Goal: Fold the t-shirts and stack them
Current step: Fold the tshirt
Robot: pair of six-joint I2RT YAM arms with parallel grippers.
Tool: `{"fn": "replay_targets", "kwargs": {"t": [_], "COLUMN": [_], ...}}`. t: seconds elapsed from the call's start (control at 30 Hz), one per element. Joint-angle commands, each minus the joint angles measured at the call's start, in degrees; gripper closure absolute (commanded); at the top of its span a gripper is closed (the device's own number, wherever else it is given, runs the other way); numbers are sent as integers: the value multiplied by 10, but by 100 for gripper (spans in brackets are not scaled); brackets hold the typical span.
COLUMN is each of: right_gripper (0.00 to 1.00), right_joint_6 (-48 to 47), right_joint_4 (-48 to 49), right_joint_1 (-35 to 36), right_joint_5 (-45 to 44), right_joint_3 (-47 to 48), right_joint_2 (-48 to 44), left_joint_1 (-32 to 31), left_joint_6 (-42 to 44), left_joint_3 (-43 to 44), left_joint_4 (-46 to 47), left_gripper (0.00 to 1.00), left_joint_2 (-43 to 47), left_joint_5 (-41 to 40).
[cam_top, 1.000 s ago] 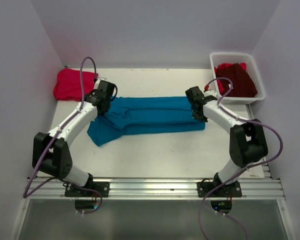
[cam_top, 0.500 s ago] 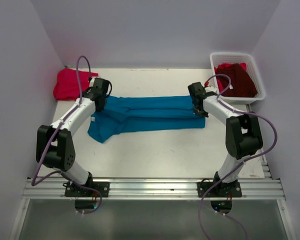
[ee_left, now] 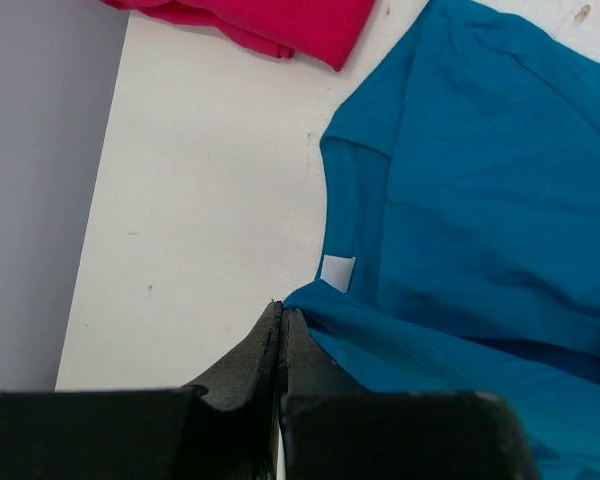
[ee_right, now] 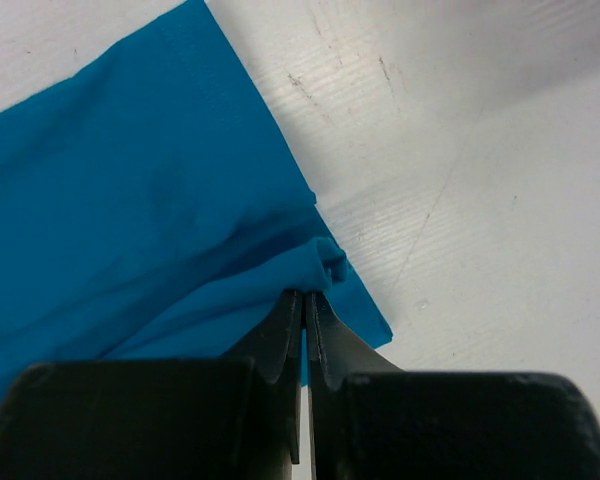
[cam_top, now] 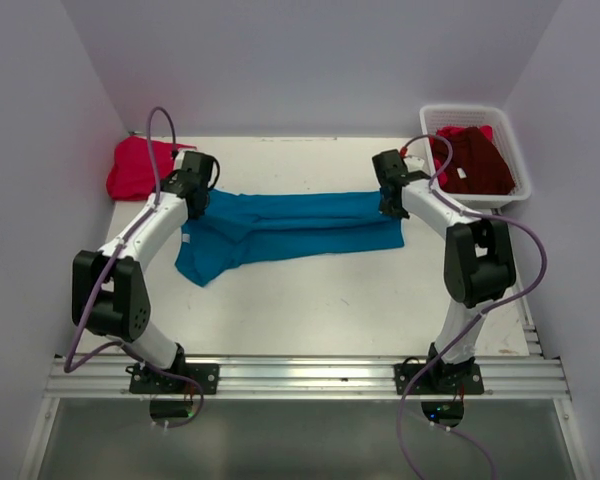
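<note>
A teal-blue t-shirt [cam_top: 290, 225] lies stretched across the middle of the table, folded lengthwise into a long band. My left gripper [cam_top: 194, 197] is shut on its left end; in the left wrist view the fingertips [ee_left: 280, 312] pinch the teal-blue shirt's [ee_left: 480, 200] edge just below the collar and its white label [ee_left: 337, 272]. My right gripper [cam_top: 392, 206] is shut on the right end, where its tips [ee_right: 305, 297] hold a bunched fold of the teal-blue cloth [ee_right: 130, 200]. The pinkish-red t-shirt [cam_top: 135, 168] lies folded at the back left. The dark maroon t-shirt [cam_top: 475, 162] sits in the basket.
A white mesh basket [cam_top: 520, 180] stands at the back right, with a bit of red cloth [cam_top: 480, 132] behind the maroon shirt. Walls close in on the left, back and right. A metal rail [cam_top: 300, 375] runs along the near edge.
My right gripper has moved away from me toward the back, carrying the teal shirt's near right corner with it. The teal band is now narrower at its right end.
</note>
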State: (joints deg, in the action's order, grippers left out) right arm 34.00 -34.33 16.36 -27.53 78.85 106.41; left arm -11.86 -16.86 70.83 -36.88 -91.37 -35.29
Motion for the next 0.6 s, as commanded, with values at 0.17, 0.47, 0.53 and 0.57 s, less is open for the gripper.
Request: {"fn": "replay_targets", "kwargs": {"t": [0.17, 0.47, 0.53, 0.57], "right_gripper": [100, 100, 100, 100], "right_joint_6": [-18, -19, -19, -18], "right_joint_4": [4, 7, 8, 10], "right_joint_1": [-4, -5, -5, -7], "right_joint_5": [-9, -15, -16, -16], "right_joint_3": [39, 48, 52, 53], "right_joint_2": [29, 54, 58, 59], "left_joint_1": [25, 29, 29, 29], "left_joint_6": [5, 8, 9, 10], "left_joint_3": [43, 47, 48, 48], "left_joint_4": [30, 57, 60, 65], "left_gripper": [100, 100, 100, 100], "left_joint_2": [-35, -69, -73, -78], "left_joint_5": [-9, 7, 9, 10]}}
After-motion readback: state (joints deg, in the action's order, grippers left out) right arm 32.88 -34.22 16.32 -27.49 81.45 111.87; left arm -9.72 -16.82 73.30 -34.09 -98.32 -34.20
